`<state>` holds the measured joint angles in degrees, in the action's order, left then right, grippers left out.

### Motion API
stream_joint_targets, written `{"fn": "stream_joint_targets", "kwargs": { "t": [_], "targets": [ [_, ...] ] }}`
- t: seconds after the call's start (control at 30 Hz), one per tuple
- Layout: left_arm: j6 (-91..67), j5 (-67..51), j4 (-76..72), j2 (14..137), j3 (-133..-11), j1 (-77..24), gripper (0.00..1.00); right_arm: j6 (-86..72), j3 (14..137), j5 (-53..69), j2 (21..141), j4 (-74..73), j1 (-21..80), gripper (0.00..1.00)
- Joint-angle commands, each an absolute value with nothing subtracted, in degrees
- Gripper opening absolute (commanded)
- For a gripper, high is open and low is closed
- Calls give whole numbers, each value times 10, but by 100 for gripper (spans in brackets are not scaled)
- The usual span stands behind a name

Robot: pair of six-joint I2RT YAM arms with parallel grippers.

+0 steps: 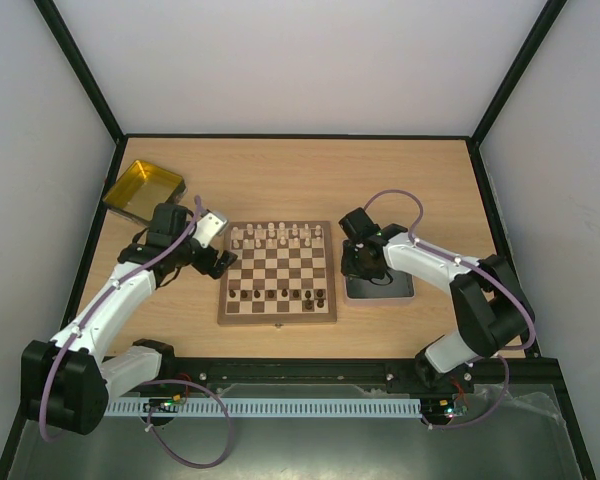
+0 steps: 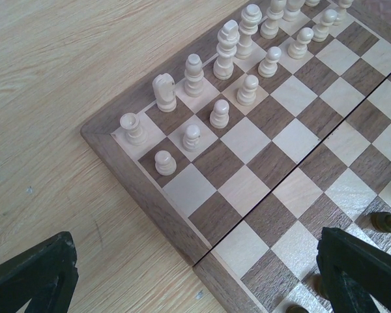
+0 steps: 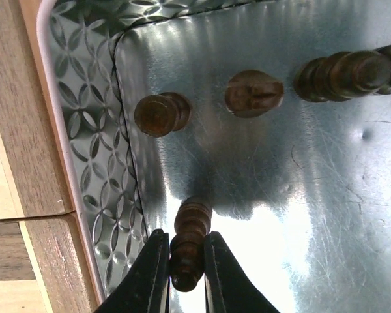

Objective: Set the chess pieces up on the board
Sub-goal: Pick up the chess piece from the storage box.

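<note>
The board (image 1: 277, 290) lies mid-table with cream pieces (image 1: 277, 236) along its far rows and several dark pieces (image 1: 280, 294) on its near rows. My left gripper (image 1: 218, 262) hovers at the board's left edge, open and empty; in the left wrist view it (image 2: 195, 287) spans the board's border (image 2: 150, 195), with cream pieces (image 2: 220, 112) ahead. My right gripper (image 1: 361, 263) is down in the grey tray (image 1: 400, 290). In the right wrist view it (image 3: 186, 261) is shut on a dark piece (image 3: 189, 238) standing on the tray floor.
At least four more dark pieces (image 3: 161, 113) (image 3: 253, 92) (image 3: 342, 75) are in the grey tray, whose patterned wall (image 3: 91, 130) is just left of my right fingers. The board's edge (image 3: 26, 163) lies beside it. A yellow tray (image 1: 143, 192) sits at the far left.
</note>
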<state>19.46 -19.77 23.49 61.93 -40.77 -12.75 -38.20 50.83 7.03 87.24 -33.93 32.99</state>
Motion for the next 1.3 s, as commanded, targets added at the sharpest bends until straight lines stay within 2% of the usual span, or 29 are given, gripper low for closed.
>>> {"fn": "stream_joint_targets", "kwargs": {
  "t": [0.0,0.53,1.03,1.13,1.27],
  "targets": [
    [197,-193,233,622,-404,-131,100,-379,510,58,865,-344,328,8],
    [195,-186,230,622,-404,-134,100,-375,536,1,766,-420,331,8],
    [194,-180,231,624,-404,-136,99,-377,556,22,761,-440,336,6],
    [195,-180,230,623,-404,-136,100,-399,578,21,755,-450,369,6],
    [194,-180,229,624,-403,-136,100,-444,636,-5,773,-472,462,6]
  ]
}}
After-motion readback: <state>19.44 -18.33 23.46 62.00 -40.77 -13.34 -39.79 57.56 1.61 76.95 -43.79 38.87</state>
